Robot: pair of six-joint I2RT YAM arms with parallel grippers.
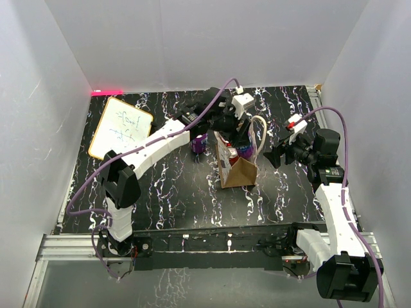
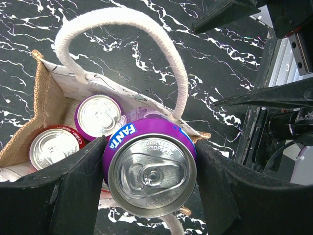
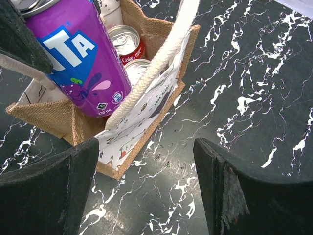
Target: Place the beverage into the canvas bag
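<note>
Clamped between the black fingers [image 2: 54, 196] of the left gripper [image 2: 149, 161], a purple Fanta can [image 2: 152, 178] hangs upright over the open mouth of the canvas bag [image 2: 46, 98], which stands near the middle of the black marbled table [image 3: 254, 98]. Seen from the right wrist, the can's base appears level with the bag's rim or just inside it, though the cream handle [image 3: 146, 83] crosses in front and the exact depth cannot be told. Two cans stand upright inside the bag, a red cola can [image 2: 51, 149] and a purple-sided one [image 2: 99, 116], side by side and touching or nearly so. The job looks well advanced but unfinished: the drink is lined up over the free space by the printed side panel [image 3: 142, 122], and lowering it and letting go appear to be what remains. Over the table just beside that panel the right gripper [image 3: 146, 147] hovers with its fingers spread, holding nothing. Near the table's far left corner lies a small whiteboard [image 1: 120, 127].
</note>
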